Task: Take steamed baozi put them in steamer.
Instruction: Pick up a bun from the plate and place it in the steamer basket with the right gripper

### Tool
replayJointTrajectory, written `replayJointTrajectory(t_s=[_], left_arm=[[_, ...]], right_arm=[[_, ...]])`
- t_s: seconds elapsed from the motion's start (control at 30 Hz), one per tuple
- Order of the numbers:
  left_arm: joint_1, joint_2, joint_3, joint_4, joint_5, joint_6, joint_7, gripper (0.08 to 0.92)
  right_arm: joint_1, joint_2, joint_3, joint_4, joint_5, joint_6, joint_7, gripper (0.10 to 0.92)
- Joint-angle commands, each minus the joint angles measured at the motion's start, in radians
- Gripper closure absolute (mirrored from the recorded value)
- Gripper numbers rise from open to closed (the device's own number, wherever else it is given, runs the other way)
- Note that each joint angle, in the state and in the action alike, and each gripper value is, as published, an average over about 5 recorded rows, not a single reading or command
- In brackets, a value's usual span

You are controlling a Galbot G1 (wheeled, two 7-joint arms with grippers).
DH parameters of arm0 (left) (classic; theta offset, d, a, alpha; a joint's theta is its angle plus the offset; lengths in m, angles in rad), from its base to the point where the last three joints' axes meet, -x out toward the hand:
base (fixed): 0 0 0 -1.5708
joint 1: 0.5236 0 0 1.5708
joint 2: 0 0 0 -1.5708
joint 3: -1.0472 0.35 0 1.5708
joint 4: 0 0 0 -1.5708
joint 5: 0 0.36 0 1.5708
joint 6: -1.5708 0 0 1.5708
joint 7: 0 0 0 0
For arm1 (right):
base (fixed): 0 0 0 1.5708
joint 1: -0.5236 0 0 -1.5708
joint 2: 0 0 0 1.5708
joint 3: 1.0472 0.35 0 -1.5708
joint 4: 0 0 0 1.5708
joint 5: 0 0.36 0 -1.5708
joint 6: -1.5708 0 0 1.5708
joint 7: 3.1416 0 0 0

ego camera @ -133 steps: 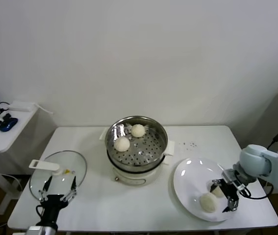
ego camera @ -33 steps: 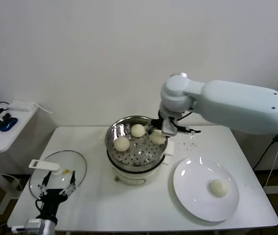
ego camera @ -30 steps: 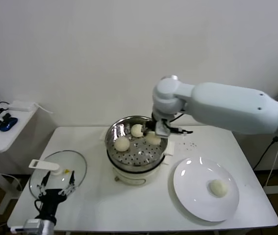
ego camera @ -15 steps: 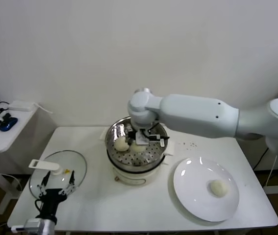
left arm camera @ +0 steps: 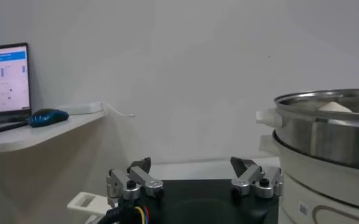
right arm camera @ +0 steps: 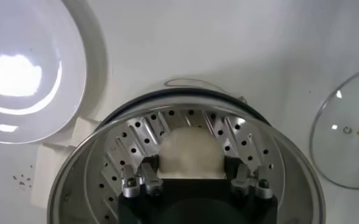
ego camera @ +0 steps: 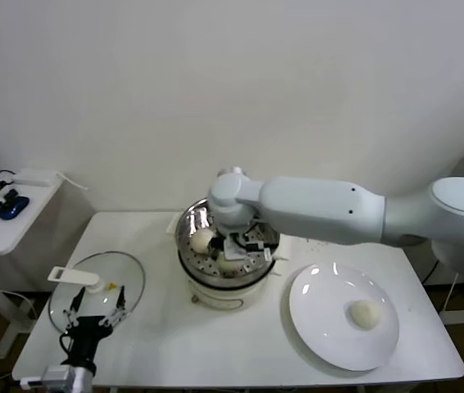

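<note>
Reaching across the table (ego camera: 158,344), the right arm holds its gripper (ego camera: 233,252) inside the steamer (ego camera: 268,219) in the head view, closed on a bun (ego camera: 230,264) low over the perforated floor. A second bun (ego camera: 201,239) lies just beside it toward the robot's left; any other bun in the basket is hidden behind the arm. One last bun (ego camera: 365,313) waits on the plate (ego camera: 313,327), well apart on the right, so the right arm is plainly the nearer one for it. The left gripper (ego camera: 94,319) hovers parked over the lid (ego camera: 125,278).

In the left wrist view that gripper (left arm camera: 194,180) stands wide with nothing between its fingers, the steamer (left arm camera: 325,131) off to one side.

The right wrist view shows the right gripper (right arm camera: 194,178) narrowed around the bun (right arm camera: 188,152), which lies straight ahead between the fingers and near the front wall of the steamer (right arm camera: 100,182). My judgement: release comes next, with little drop left.
</note>
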Motion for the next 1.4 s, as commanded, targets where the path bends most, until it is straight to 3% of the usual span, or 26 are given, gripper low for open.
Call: replayJointTrajectory(t_s=[0.03,0.93,1.2,1.4], left_arm=[[-0.002,0.002,0.001,0.002,0.002,0.0,0.0,0.177],[-0.014,-0.002,0.001,0.006,0.001,0.005,-0.001,0.177],[-0.016,-0.002,0.002,0.007,0.002,0.006,-0.001,0.177],[-0.017,-0.002,0.003,0.006,0.003,0.007,-0.001,0.177]], right_arm=[[-0.02,0.006,0.006,0.005,-0.053,0.028,0.0,0.338],[-0.038,0.013,0.007,0.0,-0.04,0.023,0.008,0.324],[-0.039,0.012,0.009,-0.004,-0.036,0.032,0.015,0.214],[-0.018,0.001,0.021,-0.004,-0.002,0.037,0.009,0.203]])
